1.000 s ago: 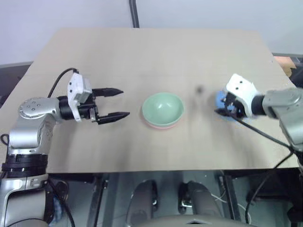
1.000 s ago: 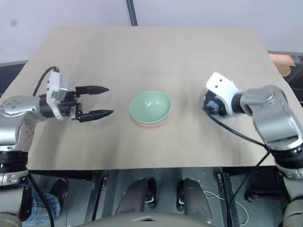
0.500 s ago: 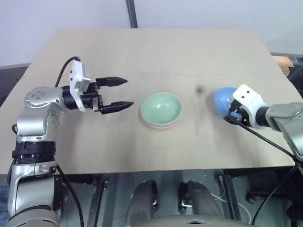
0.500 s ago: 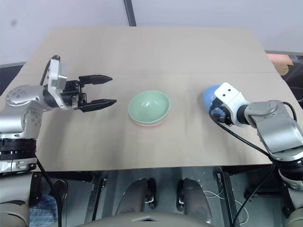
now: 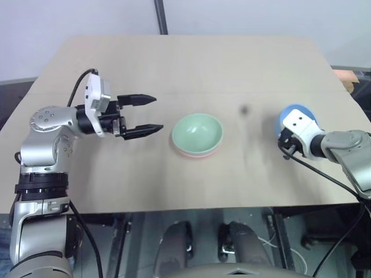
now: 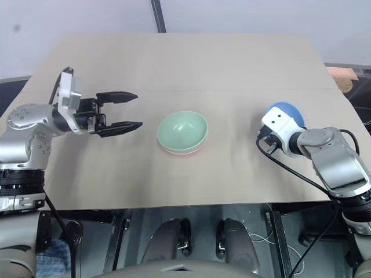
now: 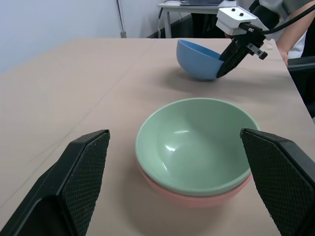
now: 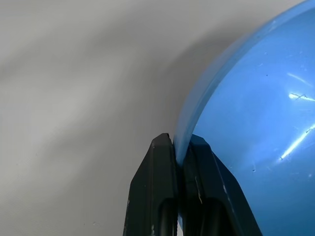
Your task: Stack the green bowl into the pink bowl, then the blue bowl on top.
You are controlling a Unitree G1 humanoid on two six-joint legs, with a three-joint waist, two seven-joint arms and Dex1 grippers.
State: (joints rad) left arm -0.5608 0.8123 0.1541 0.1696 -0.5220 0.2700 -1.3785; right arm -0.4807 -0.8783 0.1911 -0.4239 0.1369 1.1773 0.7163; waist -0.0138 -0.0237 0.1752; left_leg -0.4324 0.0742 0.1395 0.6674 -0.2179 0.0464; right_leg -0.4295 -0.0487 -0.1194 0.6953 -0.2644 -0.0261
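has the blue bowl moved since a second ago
Yes. The blue bowl, pinched at its rim by the right gripper, now lies farther to the right of the dark spot on the table than before, away from the stacked green bowl.

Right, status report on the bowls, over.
Right gripper shut on blue bowl rim. Left gripper open. Green bowl nested in pink bowl.

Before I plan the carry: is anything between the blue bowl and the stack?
Nothing visible. The right gripper pinches the blue bowl by its rim; only bare table lies between it and the green bowl, nested in the pink bowl.
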